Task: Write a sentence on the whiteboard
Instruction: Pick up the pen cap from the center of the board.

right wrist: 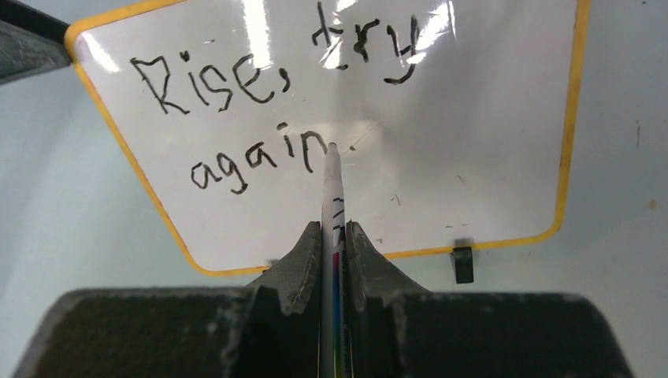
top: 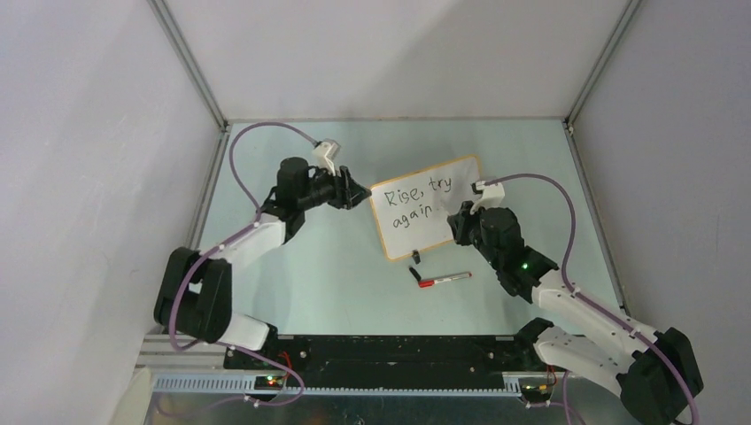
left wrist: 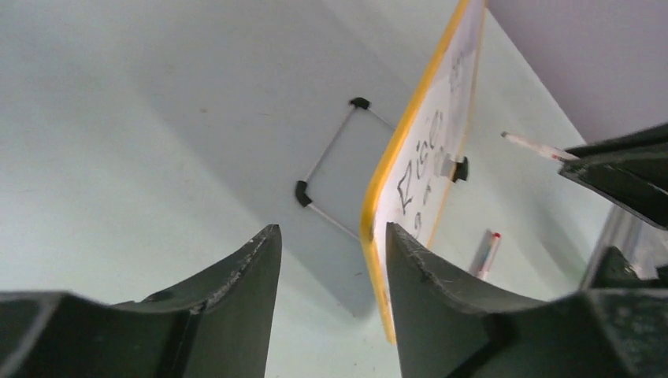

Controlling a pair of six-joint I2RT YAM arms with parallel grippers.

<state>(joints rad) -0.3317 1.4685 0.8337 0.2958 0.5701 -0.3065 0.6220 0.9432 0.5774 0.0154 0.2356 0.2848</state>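
Note:
The whiteboard (top: 431, 232) with its orange frame stands tilted on the table at mid-right. The sentence (right wrist: 228, 87) "Rise, try again" is on it in black, in two lines. My right gripper (right wrist: 334, 226) is shut on a white marker (right wrist: 332, 181), whose tip sits just after "again". My left gripper (left wrist: 331, 228) is open around the board's left edge (left wrist: 370, 224). That edge lies close to the right finger (left wrist: 425, 299), with a gap to the left finger (left wrist: 236, 291). In the top view, the left gripper (top: 359, 190) is at the board's left corner and the right gripper (top: 458, 221) is over its lower part.
A second pen (top: 447, 278) with a red end lies on the table just below the board, also seen as the pen (left wrist: 484, 253) beyond it. A thin wire frame (left wrist: 335, 157) with black corners sits behind the board. Grey walls enclose the table at the back and sides.

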